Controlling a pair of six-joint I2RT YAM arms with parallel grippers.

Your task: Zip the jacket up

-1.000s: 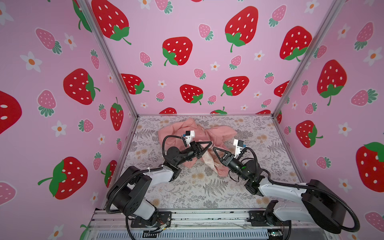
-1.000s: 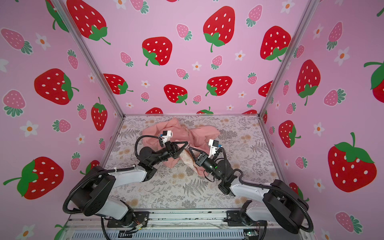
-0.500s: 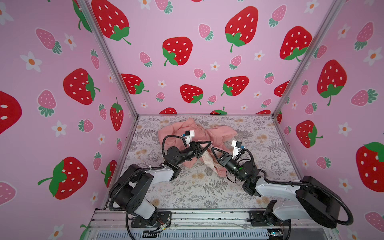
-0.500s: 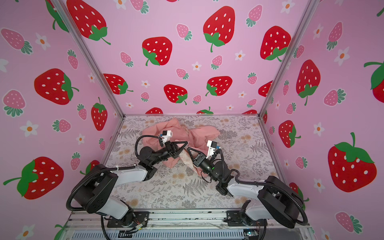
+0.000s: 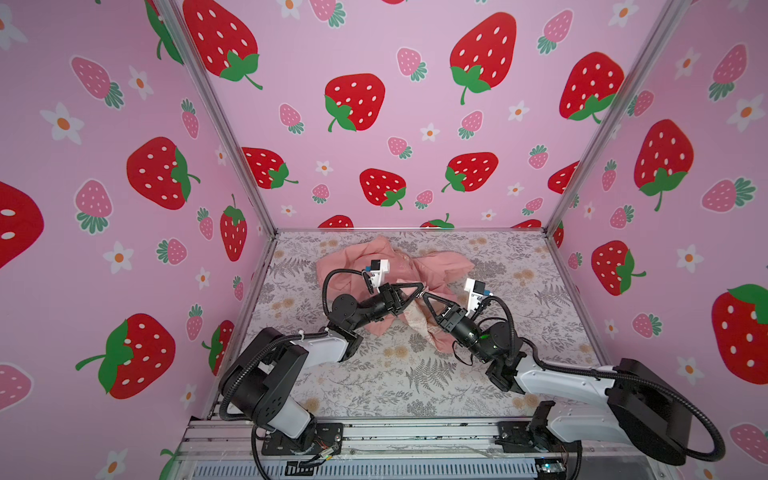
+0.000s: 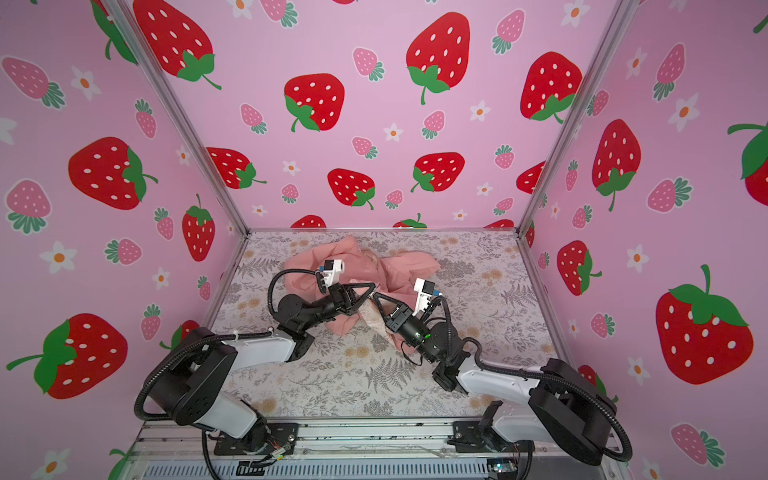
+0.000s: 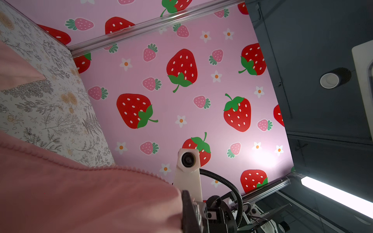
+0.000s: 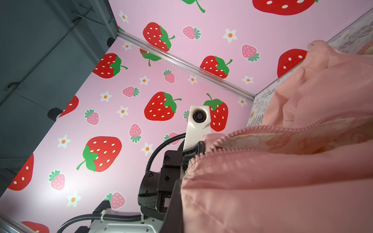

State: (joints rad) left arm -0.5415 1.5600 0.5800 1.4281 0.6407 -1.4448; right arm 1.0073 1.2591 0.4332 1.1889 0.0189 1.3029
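**Zip-up task, opening stage.** The jacket [image 5: 436, 270] lies crumpled at the far middle of the surface [image 5: 415, 374], with part of its front lifted between the two arms. The left gripper [image 5: 415, 291] and the right gripper [image 5: 426, 297] meet almost tip to tip above it. Both pairs of jaws are closed narrow, each apparently pinched on the jacket's edge beside the zip.

In the right wrist view the two rows of zip teeth [image 8: 262, 129] are seen parted. The cream printed lining [image 8: 272, 141] is exposed between them, and the rows converge only at the left gripper. The zip pull cannot be made out.

The task is therefore judged barely begun: the lower ends appear gathered, but the closing run along the front is not yet made.

The surface is covered in a grey fern-and-flower print. It is enclosed on three sides by pink strawberry-patterned walls [image 5: 374, 104] joined by metal posts [image 5: 216, 120]. Both arm bases are carried on a rail [image 5: 395, 436] at the near edge.
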